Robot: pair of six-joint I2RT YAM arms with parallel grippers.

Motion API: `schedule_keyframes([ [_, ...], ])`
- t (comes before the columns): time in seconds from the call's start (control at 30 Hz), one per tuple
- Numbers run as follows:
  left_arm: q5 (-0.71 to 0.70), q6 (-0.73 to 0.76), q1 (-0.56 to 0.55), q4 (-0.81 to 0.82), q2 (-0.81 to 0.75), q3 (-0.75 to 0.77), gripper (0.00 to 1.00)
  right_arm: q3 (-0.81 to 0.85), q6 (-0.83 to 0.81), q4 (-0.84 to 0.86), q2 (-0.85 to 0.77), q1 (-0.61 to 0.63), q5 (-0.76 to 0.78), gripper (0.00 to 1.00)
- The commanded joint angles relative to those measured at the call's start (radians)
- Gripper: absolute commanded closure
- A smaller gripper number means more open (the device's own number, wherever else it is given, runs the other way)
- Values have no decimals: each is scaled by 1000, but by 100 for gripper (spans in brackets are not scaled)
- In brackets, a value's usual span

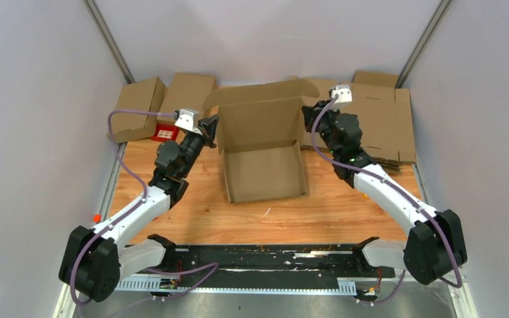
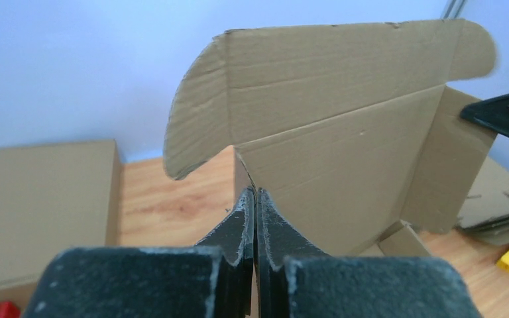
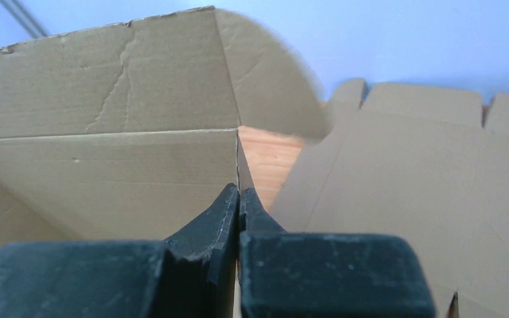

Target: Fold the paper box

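Observation:
The paper box (image 1: pixel 262 142) stands half-formed in the middle of the wooden table, its tray open upward and its lid panel upright at the back with rounded side flaps. My left gripper (image 1: pixel 213 126) is shut on the box's left side wall near the back left corner. In the left wrist view the wall's thin edge runs between the closed fingertips of that gripper (image 2: pixel 255 192), with the box (image 2: pixel 331 152) beyond. My right gripper (image 1: pixel 305 116) is shut on the right side wall at the back right corner. The right wrist view shows the right gripper (image 3: pixel 238 191) pinching the box (image 3: pixel 106 165) wall edge-on.
A stack of flat cardboard blanks (image 1: pixel 384 126) lies at the back right. Two folded boxes (image 1: pixel 138 106) (image 1: pixel 187 93) and a red item (image 1: pixel 166 133) sit at the back left. A black rail (image 1: pixel 258 258) runs along the near edge. Walls enclose three sides.

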Motion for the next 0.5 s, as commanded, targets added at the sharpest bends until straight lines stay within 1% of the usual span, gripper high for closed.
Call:
schedule_keyframes([
  [0.0, -134, 90, -111, 176, 40, -80, 100, -61, -59, 209, 71, 146, 284, 100],
  [0.1, -180, 84, -127, 304, 51, -160, 100, -81, -96, 279, 111, 223, 408, 100],
  [0.17, -194, 77, -132, 343, 55, -200, 100, -102, -113, 333, 127, 251, 439, 100],
  [0.37, -258, 47, -194, 439, 60, -320, 100, -215, -118, 409, 93, 260, 395, 100],
  [0.47, -294, 28, -229, 417, 50, -339, 100, -267, -118, 416, 60, 260, 375, 100],
])
